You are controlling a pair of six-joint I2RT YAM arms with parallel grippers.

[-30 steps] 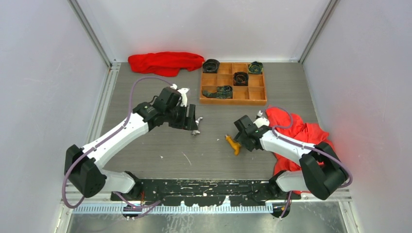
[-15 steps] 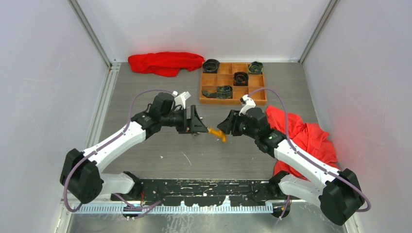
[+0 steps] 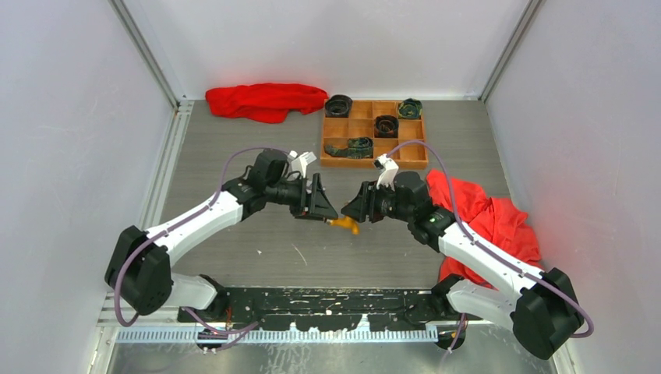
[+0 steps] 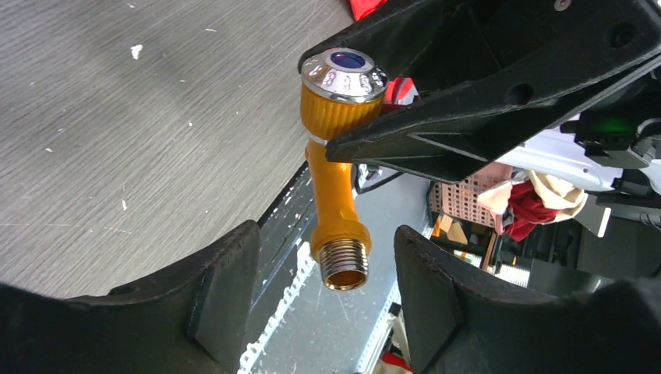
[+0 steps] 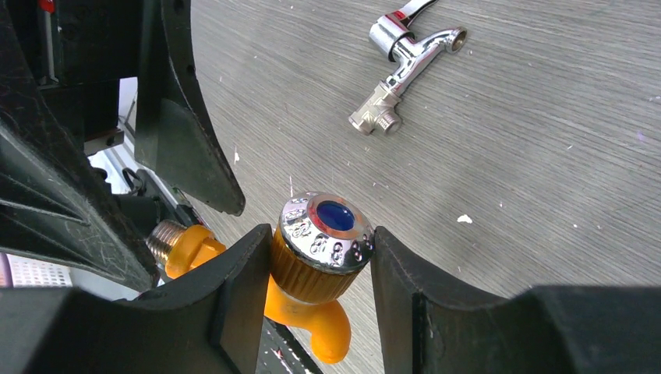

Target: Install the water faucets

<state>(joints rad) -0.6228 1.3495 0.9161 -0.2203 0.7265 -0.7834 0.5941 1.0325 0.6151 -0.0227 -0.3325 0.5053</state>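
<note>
The right tool (image 5: 316, 261) is clamping the orange-yellow metal faucet (image 4: 331, 187) by its chrome-capped knob above the grey tabletop (image 5: 546, 156), offering its threaded end between the left tool (image 4: 323, 241)'s open jaws, apparently a handover needing them closed next, while the shiny silver faucet (image 5: 401, 66) is lying aside.

left gripper (image 3: 326, 212): jaws apart | right gripper (image 3: 352, 213): clamped | arms: reaching inward, tips nearly meeting
</note>
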